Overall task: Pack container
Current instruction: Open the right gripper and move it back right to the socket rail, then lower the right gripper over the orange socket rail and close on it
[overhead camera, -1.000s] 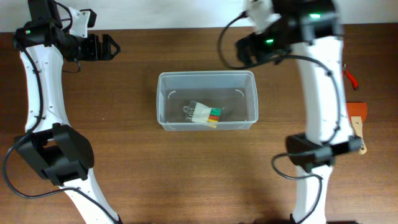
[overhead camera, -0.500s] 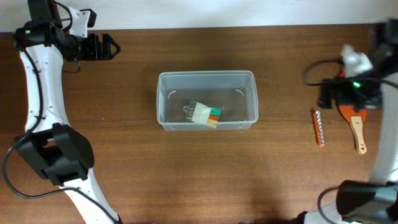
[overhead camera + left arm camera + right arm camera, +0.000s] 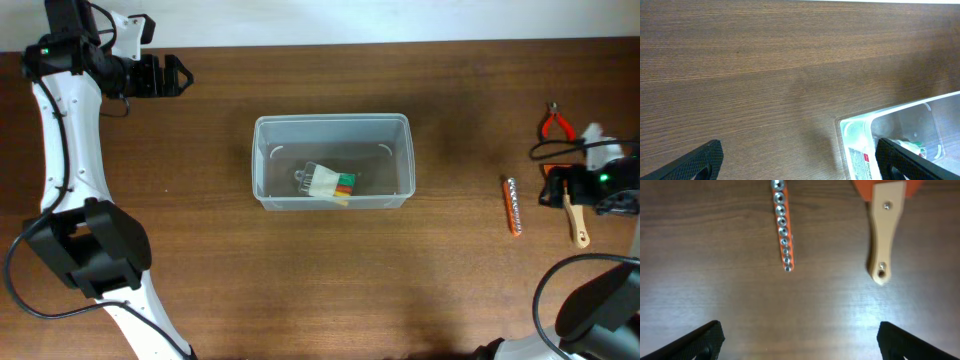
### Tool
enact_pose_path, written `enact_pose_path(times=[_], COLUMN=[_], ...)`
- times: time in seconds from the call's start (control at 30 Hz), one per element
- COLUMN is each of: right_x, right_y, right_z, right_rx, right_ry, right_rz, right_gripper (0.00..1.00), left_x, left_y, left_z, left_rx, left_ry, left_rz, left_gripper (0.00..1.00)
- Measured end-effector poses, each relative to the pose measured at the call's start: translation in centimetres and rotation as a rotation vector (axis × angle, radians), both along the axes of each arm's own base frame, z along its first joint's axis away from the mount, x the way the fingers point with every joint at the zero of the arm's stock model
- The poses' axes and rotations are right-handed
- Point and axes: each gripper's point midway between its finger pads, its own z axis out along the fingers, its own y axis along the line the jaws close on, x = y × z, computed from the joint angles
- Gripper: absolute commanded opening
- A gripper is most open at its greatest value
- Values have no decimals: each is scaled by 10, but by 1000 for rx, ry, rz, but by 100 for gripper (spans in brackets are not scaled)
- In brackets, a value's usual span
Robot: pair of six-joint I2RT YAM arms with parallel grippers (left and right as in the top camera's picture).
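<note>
With jaws spread wide and nothing between them, the right gripper [image 3: 800, 342] hangs over the right side of the wooden table [image 3: 200, 250], and in its wrist camera we see its black fingertips [image 3: 702, 340] framing bare wood. Just beyond them lie an orange rail of sockets [image 3: 782, 225] and, to its right and apart from it, a wooden-handled tool with an orange head [image 3: 885, 230]. From overhead we also see red-handled pliers [image 3: 556, 124] farther back, near the right edge. At the far left corner of the table the left gripper [image 3: 180, 76] is equally wide and empty, poised above plain wood. Its own camera catches one corner of the container [image 3: 332, 119] at the lower right of its view. The clear tub stands upright and open-topped at the middle of the table, well apart from both grippers. It holds a small white packet with coloured stripes [image 3: 330, 182], lying toward its near wall.
</note>
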Motion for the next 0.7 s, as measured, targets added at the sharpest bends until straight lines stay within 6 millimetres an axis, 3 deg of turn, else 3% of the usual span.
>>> enact_pose_path(times=[0.17,0.4,0.7], right_x=[5,30,39], right_y=[27,55,45], right_z=[-30,-69,-115], right_rx=[-2,-34,-61], right_ry=[46,108,181], right_rz=[127,274,289], right_gripper=[99,99,99], left_x=[0,0,0], left_y=[0,0,0], left_z=[0,0,0], left_rx=[0,0,0], left_ry=[0,0,0], left_rz=[0,0,0], left_gripper=[99,99,99])
